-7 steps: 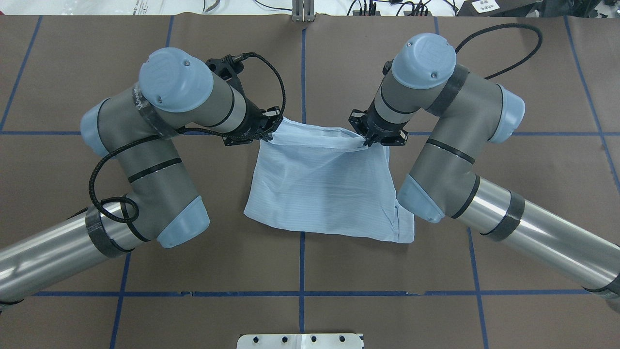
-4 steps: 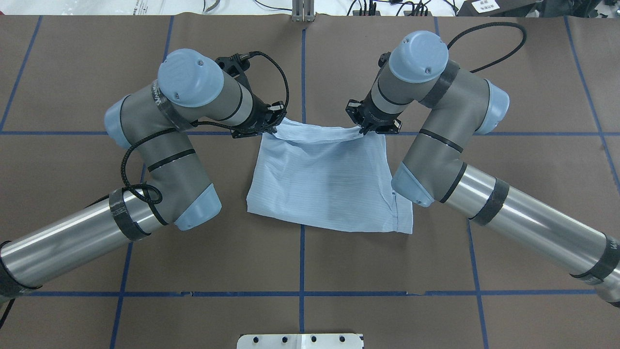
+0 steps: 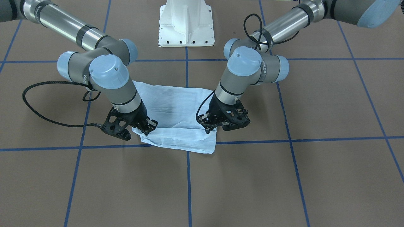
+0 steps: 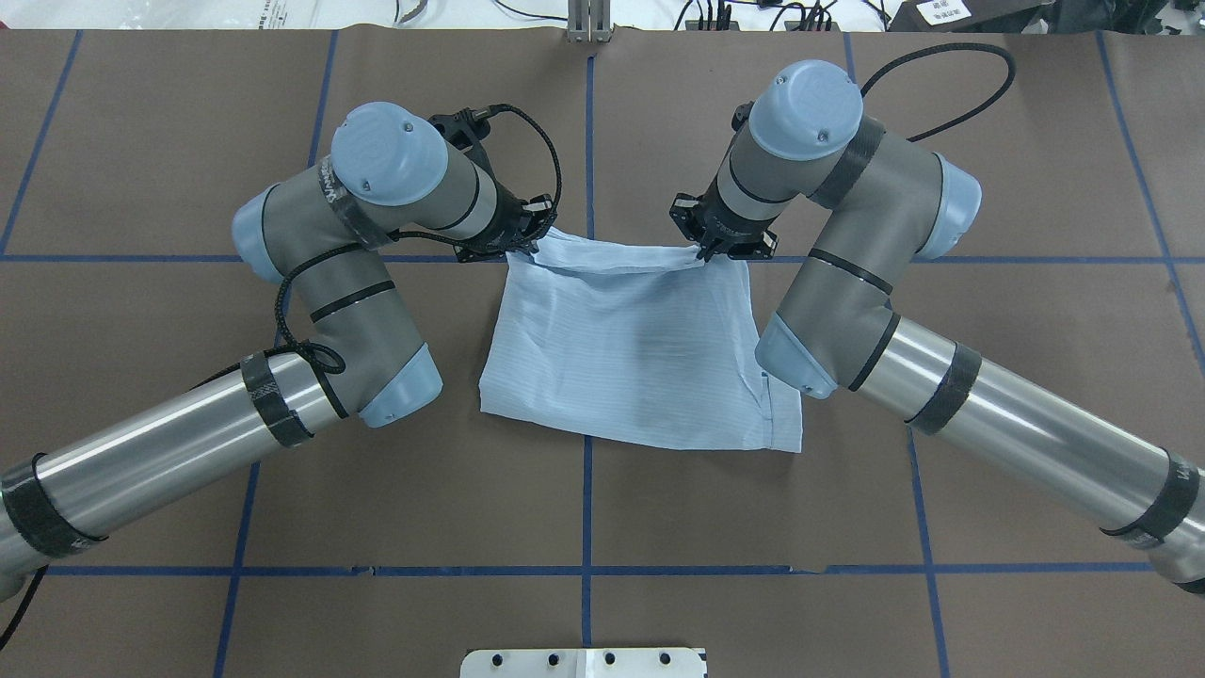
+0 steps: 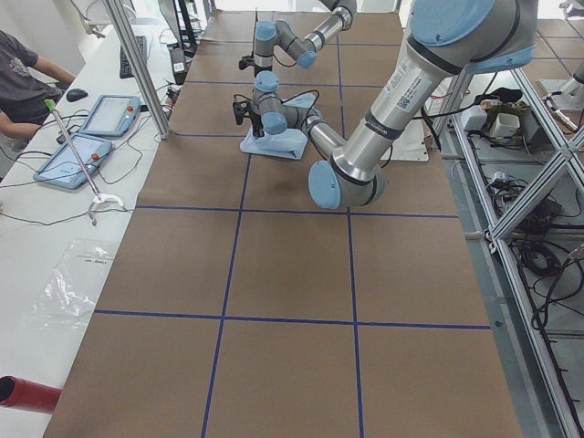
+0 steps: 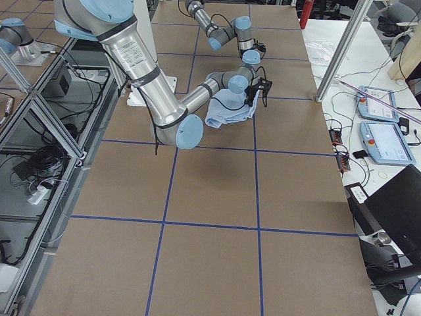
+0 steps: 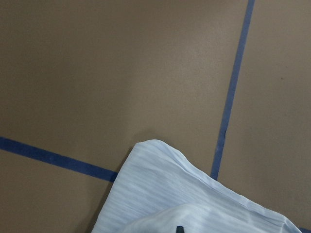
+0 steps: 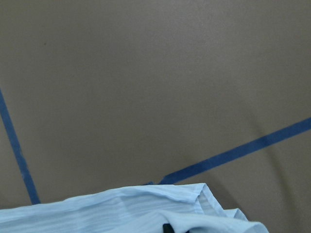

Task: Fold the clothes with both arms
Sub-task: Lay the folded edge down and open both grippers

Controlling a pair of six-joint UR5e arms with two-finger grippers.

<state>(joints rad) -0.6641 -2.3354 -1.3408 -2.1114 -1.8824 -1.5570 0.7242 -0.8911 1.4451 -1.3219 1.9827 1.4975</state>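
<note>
The pale-blue striped shirt (image 4: 631, 348) lies folded into a rough rectangle on the brown table, near the middle. My left gripper (image 4: 527, 247) is shut on the upper layer's far left corner. My right gripper (image 4: 704, 252) is shut on its far right corner. The edge between them sags slightly, just above the table. In the front-facing view the left gripper (image 3: 210, 129) is on the right, the right gripper (image 3: 145, 130) on the left, and the shirt (image 3: 180, 107) lies between them. The wrist views show only shirt fabric (image 7: 160, 194) (image 8: 121, 208) over the table. Buttons and collar are hidden.
The white pedestal base (image 3: 186, 23) stands at the robot's side of the table. Blue tape lines (image 4: 586, 508) cross the brown surface. Tablets (image 5: 109, 114) and a seated person (image 5: 23, 68) are beyond the table's far edge.
Both grippers have moved a little away from the robot with the shirt's edge in them, and the elbows have swung inward. The shirt's near edge has slid slightly toward the far side.
</note>
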